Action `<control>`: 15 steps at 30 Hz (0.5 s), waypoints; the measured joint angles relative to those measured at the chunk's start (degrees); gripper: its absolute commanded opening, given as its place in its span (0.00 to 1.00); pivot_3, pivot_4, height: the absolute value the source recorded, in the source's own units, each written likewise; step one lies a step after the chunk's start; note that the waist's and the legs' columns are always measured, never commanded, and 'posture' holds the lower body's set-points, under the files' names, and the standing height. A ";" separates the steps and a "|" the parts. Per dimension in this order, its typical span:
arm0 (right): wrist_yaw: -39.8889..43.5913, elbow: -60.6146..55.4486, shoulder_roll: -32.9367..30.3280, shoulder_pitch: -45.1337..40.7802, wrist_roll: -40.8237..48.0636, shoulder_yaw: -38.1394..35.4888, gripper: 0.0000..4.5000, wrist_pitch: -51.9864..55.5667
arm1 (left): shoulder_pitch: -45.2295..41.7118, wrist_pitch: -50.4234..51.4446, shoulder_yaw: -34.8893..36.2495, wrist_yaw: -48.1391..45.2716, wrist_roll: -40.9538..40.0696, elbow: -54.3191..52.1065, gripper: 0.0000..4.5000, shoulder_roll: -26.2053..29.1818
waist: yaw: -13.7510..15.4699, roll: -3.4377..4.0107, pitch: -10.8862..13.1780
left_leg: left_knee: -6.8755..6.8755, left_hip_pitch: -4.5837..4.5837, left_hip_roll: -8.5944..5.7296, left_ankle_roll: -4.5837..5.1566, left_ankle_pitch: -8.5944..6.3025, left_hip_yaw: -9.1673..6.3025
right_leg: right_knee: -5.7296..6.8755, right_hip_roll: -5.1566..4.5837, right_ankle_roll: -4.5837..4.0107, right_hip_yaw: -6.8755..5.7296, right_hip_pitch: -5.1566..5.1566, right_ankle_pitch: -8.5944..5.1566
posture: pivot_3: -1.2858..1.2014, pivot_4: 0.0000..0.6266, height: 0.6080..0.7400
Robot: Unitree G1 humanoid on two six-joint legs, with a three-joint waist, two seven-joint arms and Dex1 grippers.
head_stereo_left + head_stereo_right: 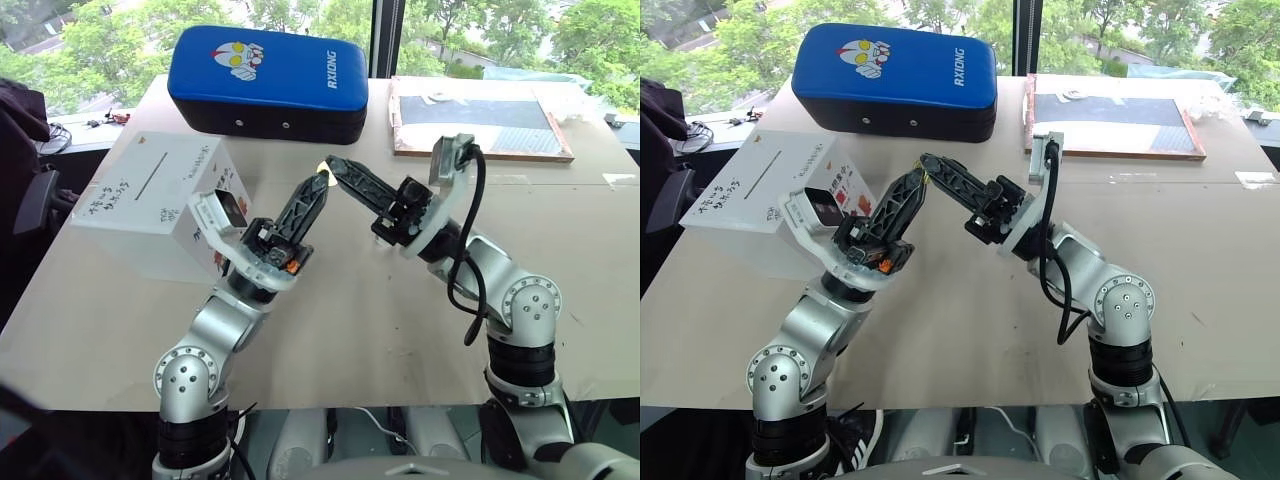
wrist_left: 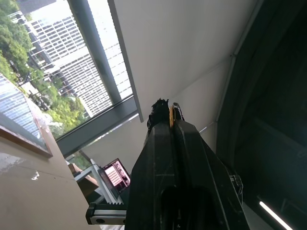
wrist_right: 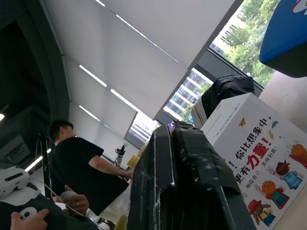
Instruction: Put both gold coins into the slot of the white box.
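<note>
Left wrist view: we see the left gripper [image 2: 168, 112] clamped on a gold coin [image 2: 171, 116], edgewise; we judge it light and slippery, best pinched by its flat faces. Right gripper [image 1: 335, 165] is closed.

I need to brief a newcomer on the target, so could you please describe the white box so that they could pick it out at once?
Start from the big blue padded case at the table's far edge; the white box stands just nearer, at the left edge beside the left gripper. It alone is cube-shaped and white, with a thin dark slot on top and handwriting beside it.
</note>
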 measured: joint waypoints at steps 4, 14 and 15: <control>1.16 0.00 -0.91 -0.02 -0.12 0.07 0.19 -0.03 | -0.09 -0.10 -0.37 0.13 0.38 0.07 0.00 0.07 | 0.00 0.00 0.00 | 0.00 -0.08 0.00 0.00 0.00 -0.05 | -0.07 0.00 0.00 -0.04 -0.02 0.00 | 0.52 0.24 1.00; 8.09 0.51 -8.29 -0.06 -14.58 -2.62 0.70 -5.79 | -10.86 -0.67 5.33 7.04 9.03 1.76 0.00 11.81 | 0.17 0.01 0.02 | 0.08 -0.45 -0.05 0.00 0.00 -0.31 | -0.23 0.03 0.02 -0.35 -0.19 0.02 | 0.52 0.24 1.00; 11.07 0.49 -9.21 0.10 -17.70 -2.66 0.70 -7.66 | -12.14 0.22 5.75 8.09 10.17 1.98 0.00 14.12 | 0.18 0.01 0.05 | 0.08 -0.47 -0.05 0.00 0.00 -0.28 | -0.18 0.03 0.03 -0.38 -0.24 0.01 | 0.52 0.24 1.00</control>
